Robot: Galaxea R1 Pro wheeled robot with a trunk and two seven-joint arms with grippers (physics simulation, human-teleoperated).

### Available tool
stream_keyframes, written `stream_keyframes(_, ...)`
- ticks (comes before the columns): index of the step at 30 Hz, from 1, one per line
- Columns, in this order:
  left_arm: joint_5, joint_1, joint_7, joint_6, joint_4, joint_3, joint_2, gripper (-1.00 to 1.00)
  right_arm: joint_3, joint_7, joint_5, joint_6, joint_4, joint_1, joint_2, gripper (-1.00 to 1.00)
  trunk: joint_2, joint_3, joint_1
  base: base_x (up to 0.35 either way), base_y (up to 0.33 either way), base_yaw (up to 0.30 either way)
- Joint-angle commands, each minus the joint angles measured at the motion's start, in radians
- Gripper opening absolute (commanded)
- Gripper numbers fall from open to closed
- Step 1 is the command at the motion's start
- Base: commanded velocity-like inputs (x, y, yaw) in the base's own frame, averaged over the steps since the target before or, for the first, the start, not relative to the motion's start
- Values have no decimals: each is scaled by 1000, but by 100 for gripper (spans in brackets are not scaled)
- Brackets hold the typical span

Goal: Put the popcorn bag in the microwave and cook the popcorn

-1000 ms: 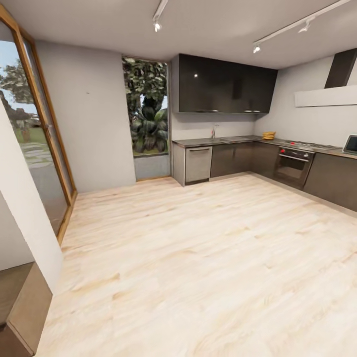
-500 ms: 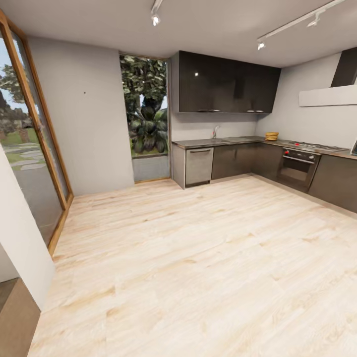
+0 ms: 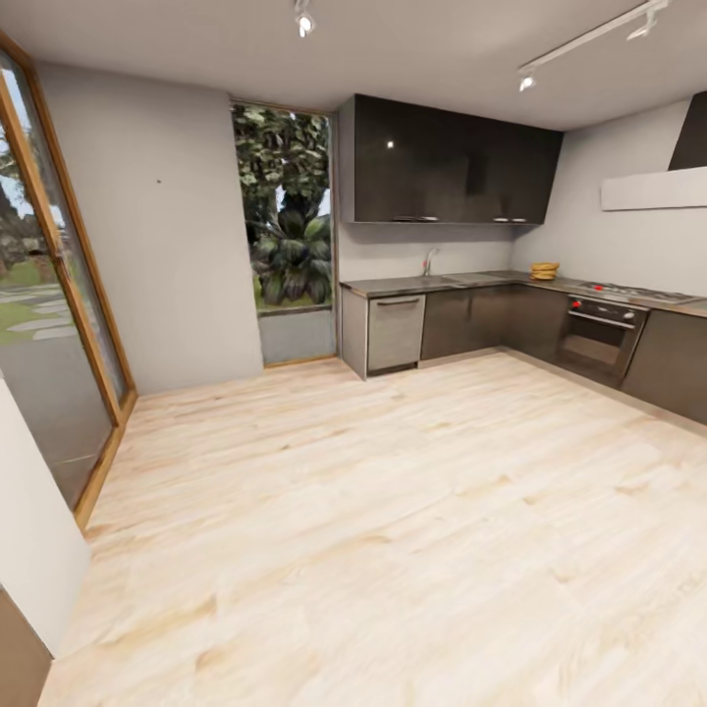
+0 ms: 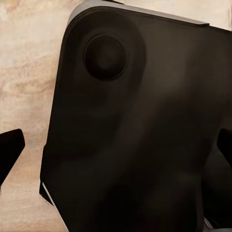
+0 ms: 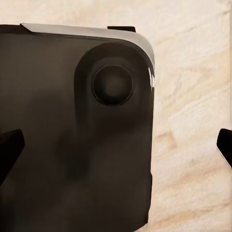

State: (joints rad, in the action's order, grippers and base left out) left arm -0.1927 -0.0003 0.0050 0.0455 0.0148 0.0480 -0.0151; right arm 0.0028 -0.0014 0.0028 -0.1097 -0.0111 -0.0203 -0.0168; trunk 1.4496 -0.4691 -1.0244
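Observation:
Far across the room, the grey countertop [image 3: 462,281] runs along the back wall and round the right corner above dark cabinet fronts. A small tan popcorn bag [image 3: 543,270] stands on it near the corner. The microwave is out of view. In the left wrist view my left gripper [image 4: 116,147] is open, its dark fingertips [image 4: 9,151] wide apart at the picture's edges, above my own dark base. My right gripper [image 5: 116,147] is open in the same way, fingertips [image 5: 9,149] far apart, with pale wood floor beside the base.
A wide pale wood floor [image 3: 393,511] lies between me and the kitchen. A built-in oven [image 3: 597,336] sits under a gas hob [image 3: 630,293] at right. A steel dishwasher [image 3: 396,332] ends the cabinet run. A white wall corner [image 3: 29,530] stands close at lower left.
The whole head view has shifted: the camera has moved forward. The microwave's corner has slid out past the right edge. The grippers' earlier state is not shown.

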Motion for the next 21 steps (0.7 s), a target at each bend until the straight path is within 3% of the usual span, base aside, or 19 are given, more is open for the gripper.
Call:
stream_keyframes(1, -4, 0, 0, 2, 1, 4, 0, 100, 0, 0, 0, -4, -1, -1, 0, 100, 0, -1, -1, 322, 0, 0)
stream_keyframes(16, -4, -1, 0, 2, 1, 4, 0, 100, -1, 0, 0, -4, -1, 0, 0, 100, 0, -1, -1, 319, 0, -11)
stream_keyframes(21, -2, 0, 0, 3, 1, 4, 0, 100, -1, 0, -4, -4, -1, 0, 0, 100, 0, -1, -1, 67, 0, -215)
